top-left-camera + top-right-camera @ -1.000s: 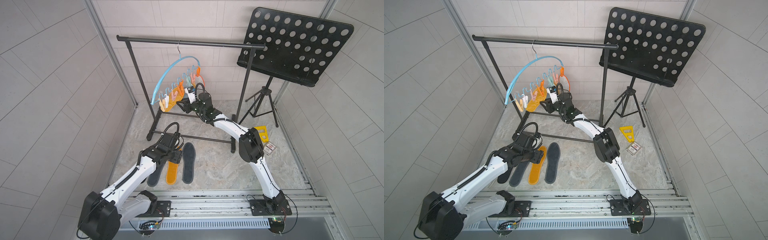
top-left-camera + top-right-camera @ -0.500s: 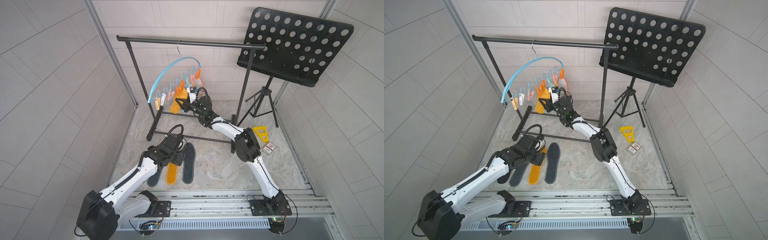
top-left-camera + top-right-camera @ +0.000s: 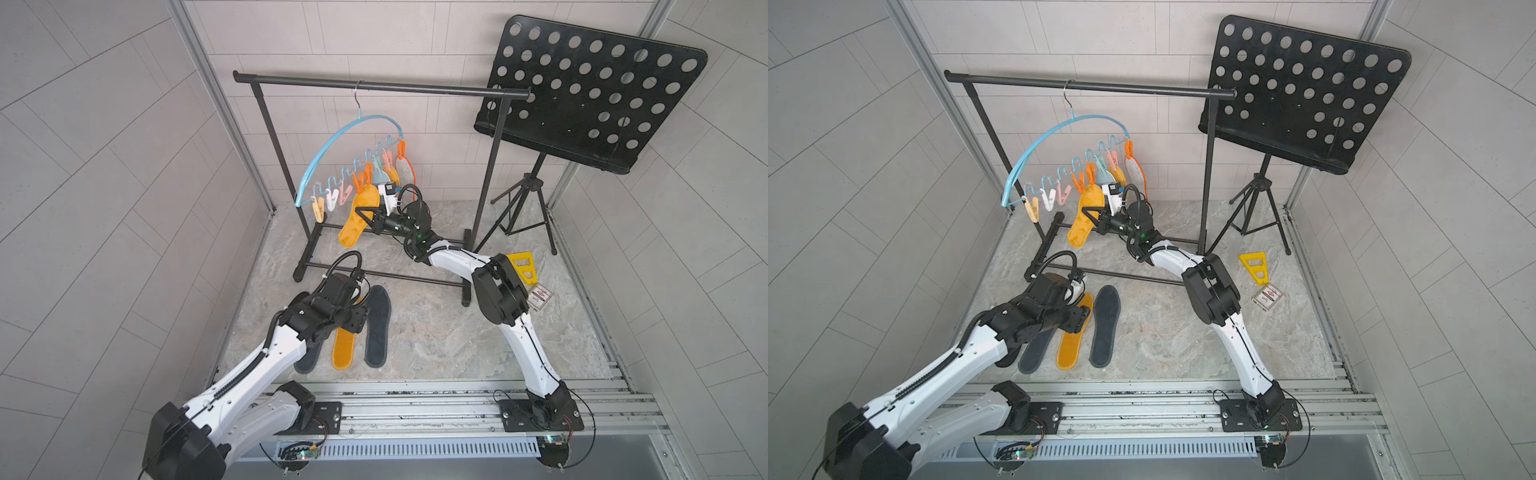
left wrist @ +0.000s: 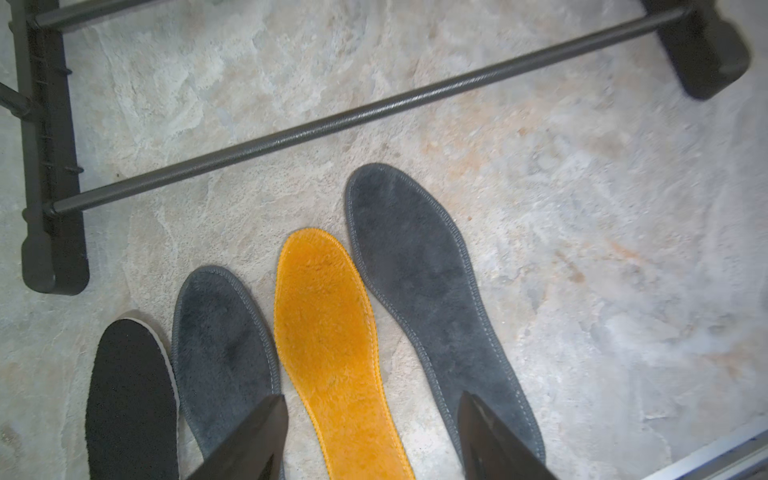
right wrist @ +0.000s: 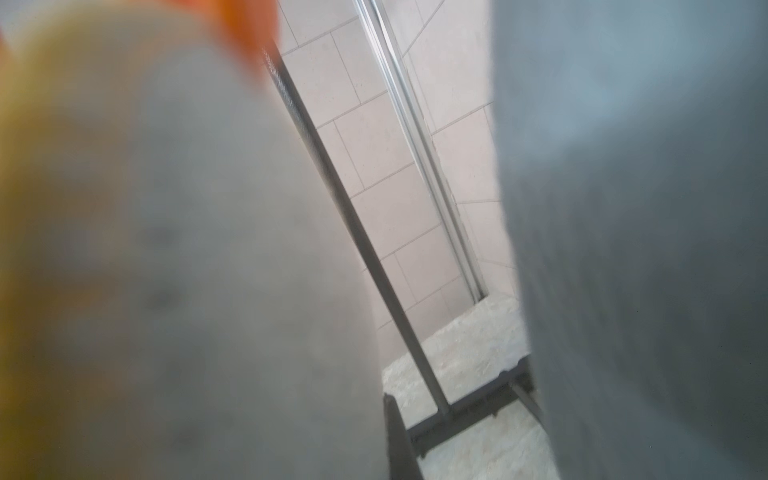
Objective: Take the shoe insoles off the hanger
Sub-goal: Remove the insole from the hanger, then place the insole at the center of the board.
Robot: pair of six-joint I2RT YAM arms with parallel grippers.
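**Floor row.** Four shoe insoles lie flat side by side, long axes near parallel, broad ends toward the floor bar of the garment rack (image 3: 415, 87).
- black insole (image 4: 129, 395): mostly under the left arm in both top views.
- first dark grey insole (image 4: 224, 353).
- floor orange-yellow insole (image 4: 332, 332).
- second dark grey insole (image 4: 424, 291): set further toward the bar than its neighbours.

**left gripper** (image 4: 372, 397): fingers spread, holding nothing, poised over the floor orange-yellow insole.

**hanger** (image 3: 365, 118): hooked on the rack's top bar and tilted, so its long axis climbs from a low left end to a high right end. Three clips (image 3: 331, 199) at the low end carry nothing.

**Hanging insoles.**
- gripped orange-yellow insole (image 3: 359, 216): upper end meets an orange clip, long axis slanted, free end swung out to the lower left.
- light grey-blue insole (image 3: 379, 178): clipped at the top, axis near vertical, partly hidden.
- rear orange-yellow insole (image 3: 392, 174): same attitude.
- red-orange mesh insole (image 3: 406, 170): at the high end, axis near vertical.

**right gripper** (image 3: 365, 214): fingers pressed together, pinching the gripped orange-yellow insole at mid-length. Its wrist view is too blurred to add detail.

**Other.**
- music stand (image 3: 590, 95): behind the rack's right post.
- yellow triangular piece (image 3: 524, 266) and small card (image 3: 540, 296): on the floor beside the right arm.
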